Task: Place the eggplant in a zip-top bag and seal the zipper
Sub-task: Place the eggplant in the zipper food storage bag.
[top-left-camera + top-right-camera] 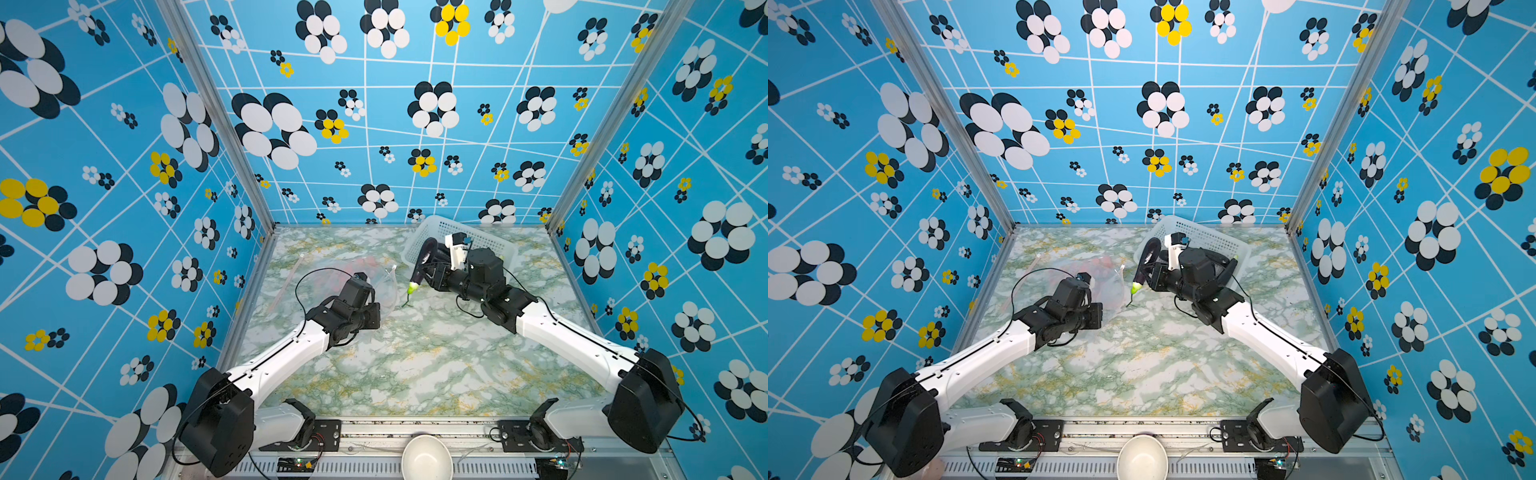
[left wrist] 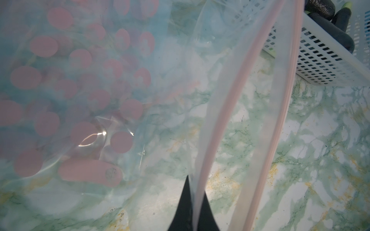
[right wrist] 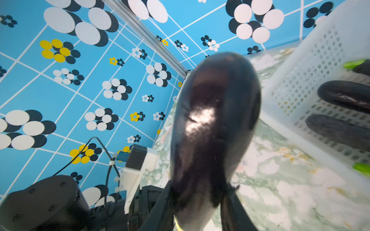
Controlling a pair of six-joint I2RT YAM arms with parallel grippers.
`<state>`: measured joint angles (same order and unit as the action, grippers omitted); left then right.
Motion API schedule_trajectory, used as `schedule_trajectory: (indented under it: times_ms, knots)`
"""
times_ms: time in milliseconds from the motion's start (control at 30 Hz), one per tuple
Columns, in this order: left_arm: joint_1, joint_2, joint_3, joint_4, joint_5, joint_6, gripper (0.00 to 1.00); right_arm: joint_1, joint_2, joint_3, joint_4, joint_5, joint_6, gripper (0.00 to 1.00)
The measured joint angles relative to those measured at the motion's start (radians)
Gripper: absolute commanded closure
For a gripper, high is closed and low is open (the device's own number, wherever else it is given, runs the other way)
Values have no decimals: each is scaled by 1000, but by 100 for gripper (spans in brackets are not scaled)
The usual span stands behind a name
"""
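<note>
The eggplant (image 1: pixel 424 254) (image 1: pixel 1147 258) (image 3: pixel 214 120) is dark purple and glossy. My right gripper (image 3: pixel 200 186) (image 1: pixel 432 268) is shut on it near its pale green stem end (image 1: pixel 411 288), which points down towards the table beside the bag's mouth. The zip-top bag (image 1: pixel 332 276) (image 1: pixel 1096 270) (image 2: pixel 80 80) is clear with red dots and lies on the marble table, left of the eggplant. My left gripper (image 2: pixel 195 192) is shut on one pink zipper strip (image 2: pixel 230 100) of the bag's rim. The other strip (image 2: pixel 280 120) stands apart, so the mouth gapes. In both top views the left wrist hides its fingers.
A white perforated basket (image 1: pixel 461 229) (image 1: pixel 1208 235) (image 3: pixel 320 50) (image 2: pixel 320 60) stands at the back right, tilted, with more eggplants (image 3: pixel 344 96) inside. A white bowl (image 1: pixel 426 455) sits at the front rail. Patterned blue walls close in three sides.
</note>
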<state>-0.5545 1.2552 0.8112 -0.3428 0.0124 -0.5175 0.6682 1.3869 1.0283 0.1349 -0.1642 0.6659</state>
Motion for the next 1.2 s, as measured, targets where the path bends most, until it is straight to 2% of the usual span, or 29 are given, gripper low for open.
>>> schedule_trajectory:
  times_ms: [367, 567, 867, 1200]
  knots:
    - [3, -26, 0, 0, 4, -15, 100, 91, 152, -1, 179, 114, 31, 67]
    - [3, -51, 0, 0, 7, -31, 100, 143, 220, 5, 217, 217, -7, 68]
    - [4, -70, 0, 1, 18, -57, 100, 169, 230, 5, 286, 299, -34, 67]
    - [5, -87, -5, 74, 45, -153, 100, 237, 247, -7, 305, 366, -27, 67]
